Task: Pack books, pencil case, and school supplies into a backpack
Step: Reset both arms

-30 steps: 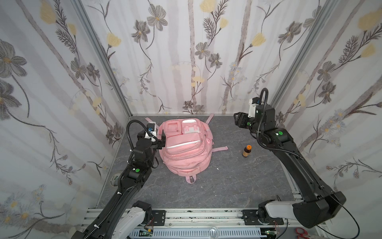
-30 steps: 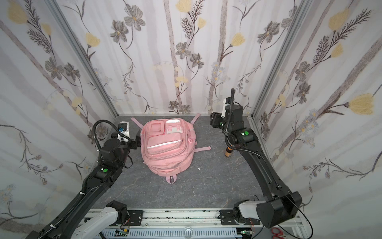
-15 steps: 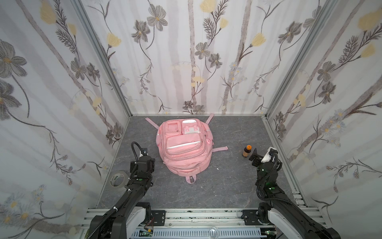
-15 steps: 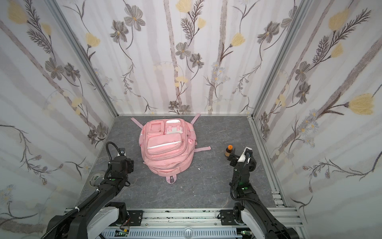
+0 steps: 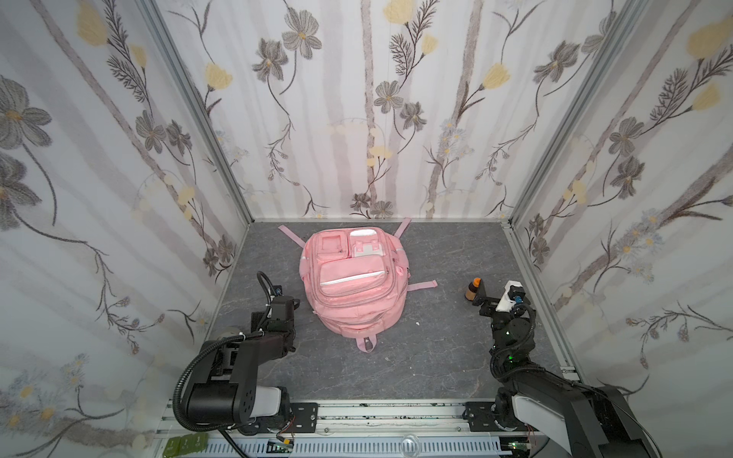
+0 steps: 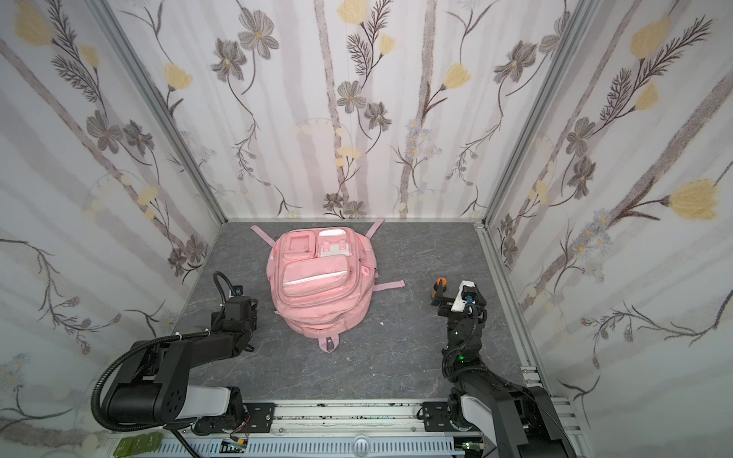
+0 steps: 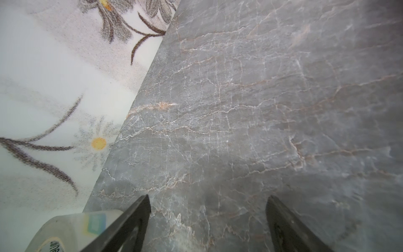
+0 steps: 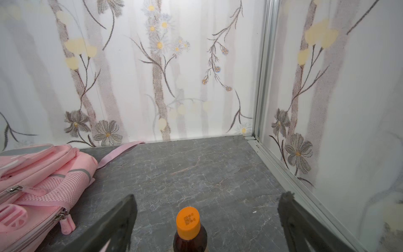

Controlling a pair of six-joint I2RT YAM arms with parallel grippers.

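The pink backpack lies flat in the middle of the table with its zips closed; its side also shows in the right wrist view. A clear tape roll lies by the left wall, just outside one finger of my open left gripper, which hangs over bare table. In a top view the roll peeks out beside the folded left arm. My right gripper stands wide open near the right wall. The books and the pencil case are out of view.
A small brown bottle with an orange cap stands below the right gripper's fingers without touching them. Pink straps trail from the backpack. Flowered walls close in the back and both sides.
Both arms have drawn back from the backpack's far end to low positions near the front. The right gripper has opened wider and now hangs above the bottle.
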